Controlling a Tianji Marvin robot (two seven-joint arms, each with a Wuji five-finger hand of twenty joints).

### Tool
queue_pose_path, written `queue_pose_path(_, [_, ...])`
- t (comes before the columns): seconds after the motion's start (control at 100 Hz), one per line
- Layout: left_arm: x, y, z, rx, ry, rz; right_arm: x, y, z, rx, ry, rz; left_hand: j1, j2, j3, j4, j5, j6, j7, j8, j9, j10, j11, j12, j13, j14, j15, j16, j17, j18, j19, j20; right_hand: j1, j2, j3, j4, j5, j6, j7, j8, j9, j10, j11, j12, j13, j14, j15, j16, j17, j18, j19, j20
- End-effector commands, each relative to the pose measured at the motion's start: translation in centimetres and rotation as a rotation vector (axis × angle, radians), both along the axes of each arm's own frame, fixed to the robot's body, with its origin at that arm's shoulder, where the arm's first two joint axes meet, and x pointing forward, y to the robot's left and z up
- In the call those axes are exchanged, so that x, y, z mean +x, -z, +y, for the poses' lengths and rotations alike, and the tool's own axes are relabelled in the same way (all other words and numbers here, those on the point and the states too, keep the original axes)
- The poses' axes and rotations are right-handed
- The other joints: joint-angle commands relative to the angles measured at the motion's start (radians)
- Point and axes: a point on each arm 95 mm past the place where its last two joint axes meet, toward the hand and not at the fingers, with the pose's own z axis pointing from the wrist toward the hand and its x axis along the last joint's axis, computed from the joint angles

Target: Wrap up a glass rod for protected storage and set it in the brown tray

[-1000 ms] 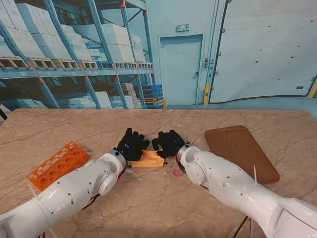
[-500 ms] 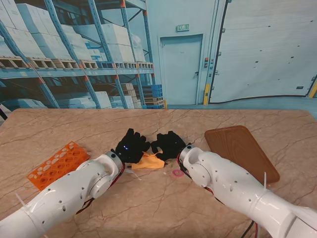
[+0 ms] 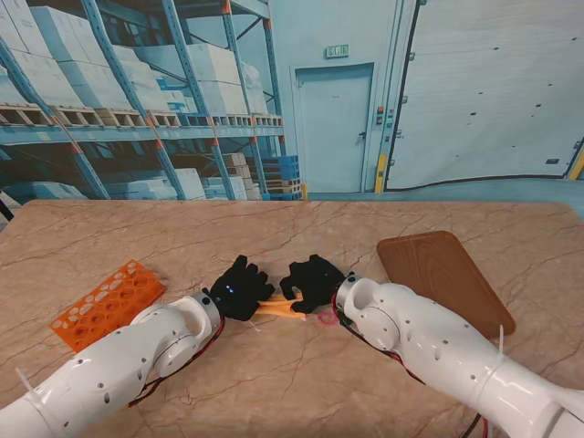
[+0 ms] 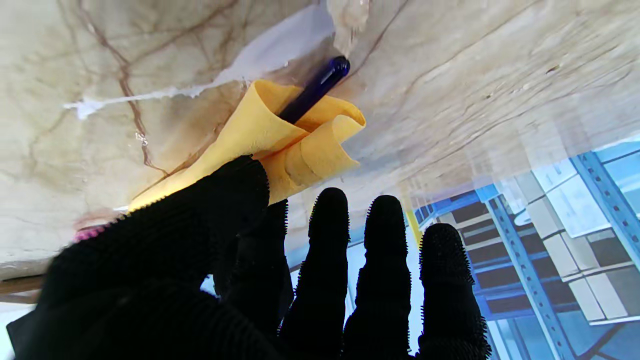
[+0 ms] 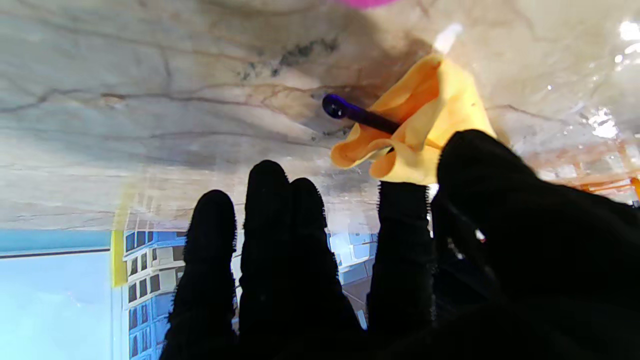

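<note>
Step in hand: wrapping. Rod [image 4: 315, 90] rolled in yellow cloth [image 3: 276, 308], mid-table between both hands, dark ends poking out. Left hand [image 3: 239, 287] pinches left end of cloth, thumb to forefinger, other fingers straight. Right hand [image 3: 312, 281] pinches right end likewise. Next move: finish roll, cover ends, carry bundle right to brown tray [image 3: 444, 278], well apart.
</note>
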Motion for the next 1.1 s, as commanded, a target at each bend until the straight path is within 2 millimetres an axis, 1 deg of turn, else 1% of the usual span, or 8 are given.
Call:
queue_pose_path(0.0, [-0.4, 0.4, 0.0, -0.001, -0.007, 0.018, -0.7, -0.3, 0.2, 0.020, -0.013, -0.002, -0.003, -0.057, 0.021, -0.046, 0.025, -0.012, -0.003, -0.015, -0.005, -0.002, -0.019, -0.009, -0.020, -0.004, -0.013, -0.013, -0.022, 0.029, -0.022, -0.012, -0.055, -0.033, 0.005, -0.007, -0.012, 0.017, -0.019, 0.010, -0.004, -0.002, -0.012, -0.003, 0.003, 0.000, -0.018, -0.006, -0.019, 0.024, -0.015, 0.020])
queue_pose_path(0.14, [-0.5, 0.3, 0.1, -0.003, -0.004, 0.020, -1.2, -1.6, -0.2, 0.075, -0.007, -0.030, -0.007, -0.061, 0.008, -0.055, 0.023, -0.025, -0.001, -0.011, -0.005, -0.001, -0.027, -0.014, -0.024, -0.004, -0.023, -0.017, -0.024, 0.029, -0.030, -0.013, -0.141, 0.067, -0.057, 0.027, -0.003, 0.044, -0.105, 0.073, -0.003, -0.002, -0.022, 0.004, 0.002, 0.002, -0.030, 0.006, -0.023, 0.033, -0.042, 0.042])
queue_pose_path(0.36, [-0.7, 0.0, 0.3, -0.014, 0.007, 0.016, -1.1, -3.1, -0.6, 0.139, 0.058, -0.086, -0.025, -0.069, -0.029, -0.065, 0.024, -0.026, -0.025, -0.025, -0.009, 0.001, -0.042, -0.022, -0.030, -0.005, -0.037, -0.022, -0.035, 0.031, -0.054, -0.017, -0.037, 0.166, -0.139, 0.044, -0.055, 0.038, -0.083, 0.063, 0.007, 0.001, -0.031, 0.003, 0.008, 0.007, -0.034, 0.015, -0.013, 0.024, -0.043, 0.061])
queue_pose_path(0.56, [-1.4, -0.6, 0.5, -0.042, 0.027, 0.010, -0.2, -2.6, -0.3, 0.122, 0.111, -0.090, -0.056, -0.093, -0.050, -0.074, 0.018, -0.019, -0.047, -0.037, -0.013, -0.001, -0.052, -0.026, -0.033, -0.010, -0.047, -0.027, -0.040, 0.031, -0.068, -0.019, 0.090, 0.156, -0.132, 0.012, -0.069, 0.035, -0.018, 0.012, 0.008, 0.002, -0.013, 0.005, 0.016, 0.006, -0.021, 0.014, -0.007, 0.016, -0.032, 0.067])
queue_pose_path(0.74, [-1.9, -1.1, 0.7, -0.057, 0.048, -0.005, 0.5, -1.6, 0.3, 0.071, 0.100, -0.079, -0.077, -0.096, -0.064, -0.079, 0.022, -0.020, -0.055, -0.038, -0.012, 0.002, -0.060, -0.029, -0.034, -0.008, -0.054, -0.030, -0.040, 0.032, -0.078, -0.020, 0.093, 0.113, -0.120, -0.001, -0.066, 0.040, -0.008, 0.005, 0.013, 0.007, -0.005, 0.003, 0.023, 0.009, -0.016, 0.011, -0.001, 0.022, -0.024, 0.066])
queue_pose_path(0.88, [-2.1, -1.4, 0.9, -0.068, 0.049, -0.004, 0.6, -1.0, 0.6, 0.039, 0.072, -0.061, -0.091, -0.075, -0.083, -0.083, 0.026, -0.020, -0.058, -0.036, -0.011, 0.006, -0.068, -0.032, -0.033, -0.004, -0.059, -0.032, -0.043, 0.037, -0.087, -0.021, 0.010, 0.046, -0.077, -0.010, -0.066, 0.062, -0.025, -0.005, 0.009, 0.012, -0.007, -0.006, 0.020, 0.015, -0.018, 0.001, -0.005, 0.030, -0.022, 0.053])
queue_pose_path(1.04, [-2.4, -1.8, 0.9, -0.119, 0.048, -0.013, 0.2, -0.9, 0.5, 0.022, 0.045, -0.076, -0.072, 0.029, -0.172, -0.068, 0.020, -0.045, -0.045, -0.004, -0.006, 0.005, -0.071, -0.031, -0.035, -0.008, -0.064, -0.029, -0.042, 0.040, -0.098, -0.014, -0.094, 0.040, -0.083, 0.038, -0.048, 0.113, -0.153, 0.094, -0.006, 0.021, -0.017, -0.004, 0.004, 0.022, -0.025, 0.001, -0.016, 0.038, -0.027, 0.046])
queue_pose_path(1.09, [-2.4, -2.0, 0.9, -0.138, 0.043, -0.021, 0.1, -0.9, 0.4, 0.017, 0.037, -0.082, -0.050, 0.070, -0.194, -0.064, 0.012, -0.052, -0.041, 0.004, -0.005, 0.002, -0.069, -0.028, -0.033, -0.009, -0.061, -0.025, -0.038, 0.033, -0.093, -0.007, -0.099, 0.035, -0.124, 0.061, -0.050, 0.124, -0.200, 0.173, -0.016, 0.024, -0.020, -0.002, -0.005, 0.024, -0.030, 0.002, -0.022, 0.040, -0.029, 0.048])
